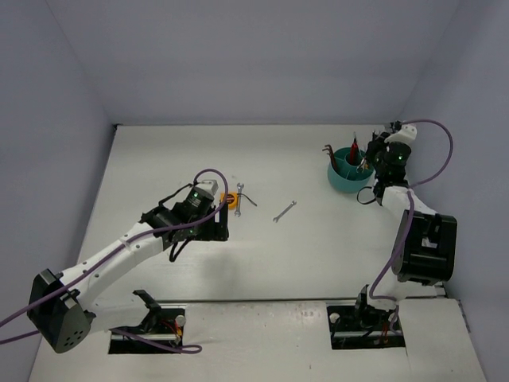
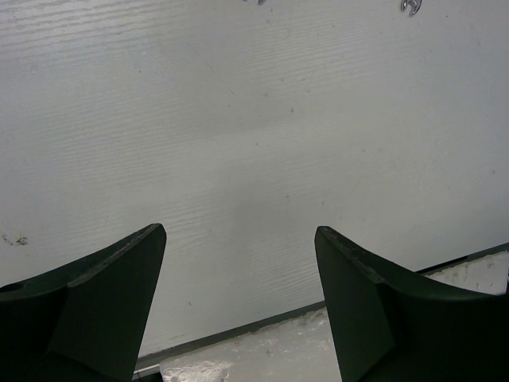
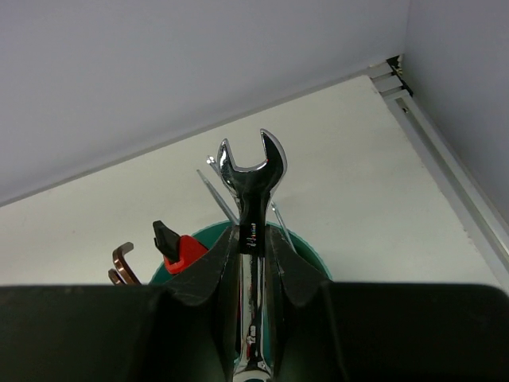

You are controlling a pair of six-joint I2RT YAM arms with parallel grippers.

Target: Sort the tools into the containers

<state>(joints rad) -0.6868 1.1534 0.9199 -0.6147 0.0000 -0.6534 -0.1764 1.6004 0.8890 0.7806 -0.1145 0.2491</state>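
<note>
A white table (image 1: 318,255). Near its far right corner stands a teal cup (image 1: 347,179) with handles poking out. Above it the right tool (image 3: 253,239) pinches a silver wrench (image 3: 253,171) upright; its lower end is hidden, perhaps inside the cup. The left tool (image 2: 238,231) gapes wide and empty over the table. A loose wrench (image 1: 285,211) lies mid-table. Released off-centre, the held wrench could catch the rim and topple out.

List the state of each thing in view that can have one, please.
Cup: upright, holding tools.
Left gripper: jaws open, empty.
Right gripper: jaws shut on a wrench, held upright.
Red tool: standing in the cup.
Loose wrench: lying flat, untouched.
Tape measure: lying loose, untouched.
</note>
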